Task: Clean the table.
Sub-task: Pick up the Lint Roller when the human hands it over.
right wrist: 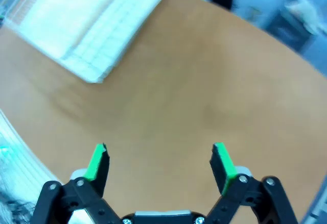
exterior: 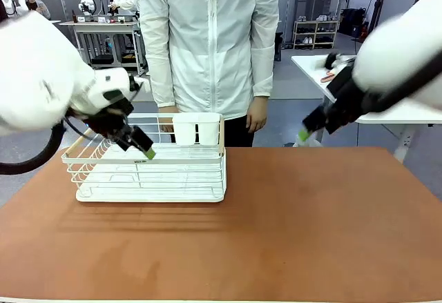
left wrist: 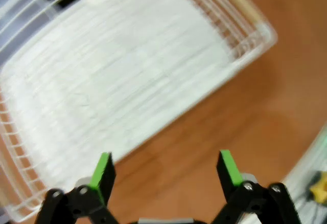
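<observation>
The reddish-brown table spans the front view, with a white wire rack standing on its far left part. My left gripper hangs over the rack's left side, and its wrist view shows the left gripper open and empty above the rack and the table. My right gripper hovers over the table's right part. In its own wrist view the right gripper is open and empty, high over the bare table, with the rack farther off.
A person in a white jacket stands at the far side behind the rack, hands down. A white holder sits at the rack's back right corner. A white-topped table stands beyond the right arm.
</observation>
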You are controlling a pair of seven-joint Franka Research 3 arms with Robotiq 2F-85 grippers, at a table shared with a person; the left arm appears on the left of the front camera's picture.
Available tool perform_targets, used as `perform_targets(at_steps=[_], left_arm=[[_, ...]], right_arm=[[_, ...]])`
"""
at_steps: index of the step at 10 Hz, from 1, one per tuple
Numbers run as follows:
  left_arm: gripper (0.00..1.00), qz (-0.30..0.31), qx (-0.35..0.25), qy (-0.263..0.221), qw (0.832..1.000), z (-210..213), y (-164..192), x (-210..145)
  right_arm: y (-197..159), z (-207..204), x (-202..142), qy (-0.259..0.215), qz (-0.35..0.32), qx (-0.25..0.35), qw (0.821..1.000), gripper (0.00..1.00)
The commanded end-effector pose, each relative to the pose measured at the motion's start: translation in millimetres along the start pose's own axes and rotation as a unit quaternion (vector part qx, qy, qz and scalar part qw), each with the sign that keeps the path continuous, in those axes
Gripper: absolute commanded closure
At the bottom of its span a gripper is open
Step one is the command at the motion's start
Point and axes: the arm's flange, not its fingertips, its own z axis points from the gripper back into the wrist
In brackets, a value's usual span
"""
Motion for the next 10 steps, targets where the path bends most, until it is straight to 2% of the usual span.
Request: perform_targets(at_steps=[1,2,3,5,7,8,9,10], left_arm=[[0.00,0.095,-0.181,-0.032,0.978,65.2,64.4,-4.8],[0.00,0.140,-0.231,-0.059,0.961,90.5,92.1,-15.4],[0.00,0.209,-0.254,-0.076,0.941,117.1,126.0,-33.1],[0.00,0.297,-0.230,-0.106,0.920,168.3,178.7,-77.9],[0.00,0.351,-0.216,-0.179,0.893,222.8,216.3,-135.2],[0.00,0.363,-0.206,-0.202,0.886,240.1,225.6,-160.5],[0.00,0.386,-0.190,-0.221,0.875,248.6,233.7,-182.0],[0.00,0.407,-0.183,-0.221,0.867,249.7,239.4,-197.5]], right_arm=[[-66.5,44.0,4.6,0.022,-0.078,0.109,0.991,0.00],[-92.8,54.1,0.5,0.025,-0.120,0.171,0.978,0.00],[-126.1,67.8,-10.1,0.028,-0.162,0.227,0.960,0.00],[-194.2,93.3,-50.7,0.000,-0.242,0.307,0.921,0.00],[-246.1,121.8,-109.6,-0.050,-0.316,0.323,0.891,0.00],[-264.9,129.1,-135.8,-0.081,-0.353,0.324,0.874,0.00],[-274.5,131.6,-154.8,-0.092,-0.363,0.322,0.869,0.00],[-277.9,128.6,-163.8,-0.093,-0.378,0.319,0.864,0.00]])
